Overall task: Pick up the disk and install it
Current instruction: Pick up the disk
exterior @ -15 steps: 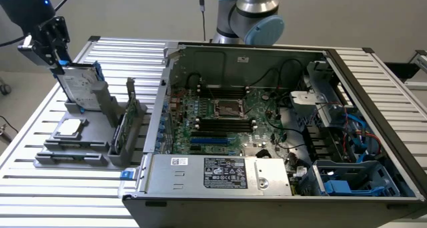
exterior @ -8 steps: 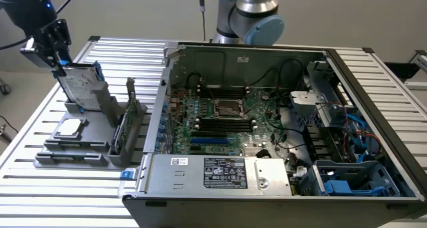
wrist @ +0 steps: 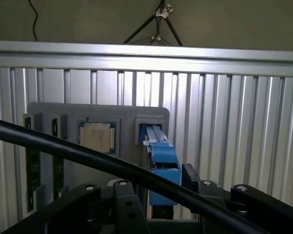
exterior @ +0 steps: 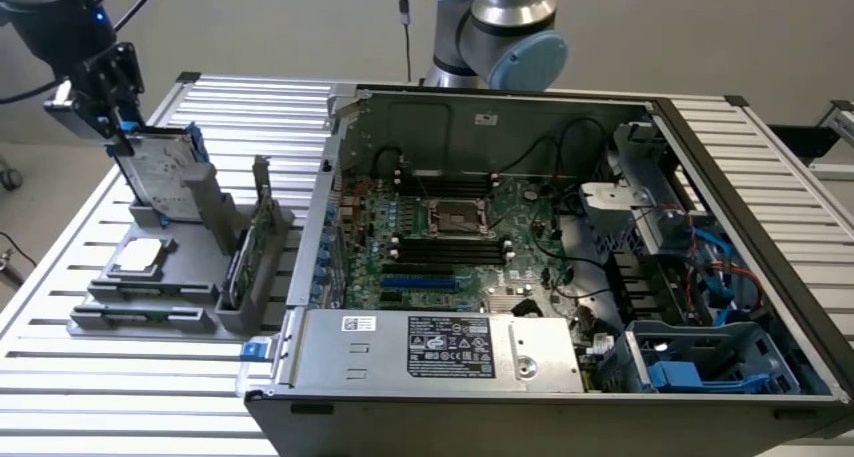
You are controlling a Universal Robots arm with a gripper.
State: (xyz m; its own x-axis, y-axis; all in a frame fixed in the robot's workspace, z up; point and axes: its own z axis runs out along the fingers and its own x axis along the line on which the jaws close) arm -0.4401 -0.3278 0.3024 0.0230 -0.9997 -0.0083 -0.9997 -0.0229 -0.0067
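Nearest in the exterior view: open computer case (exterior: 747,177) on the slatted metal table (exterior: 80,377), power supply (exterior: 441,347) at its front edge, motherboard (exterior: 454,227) exposed behind it.

To the exterior view's left of the case: grey holder (exterior: 147,312) on the table. A square silver chip (exterior: 143,257) lies flat in one of its recesses.

Farther back on the same holder: the disk (exterior: 163,167) stands upright on edge in its slot, broad side facing the chip, blue rails at its top end.

Gripper (exterior: 118,132) is at the disk's top end, pointing straight down onto it. Jaws stand wide, one on each side of the blue rail end (wrist: 163,156) in the wrist view. Contact with the disk: cannot tell. Disk is seated in the holder, not lifted.
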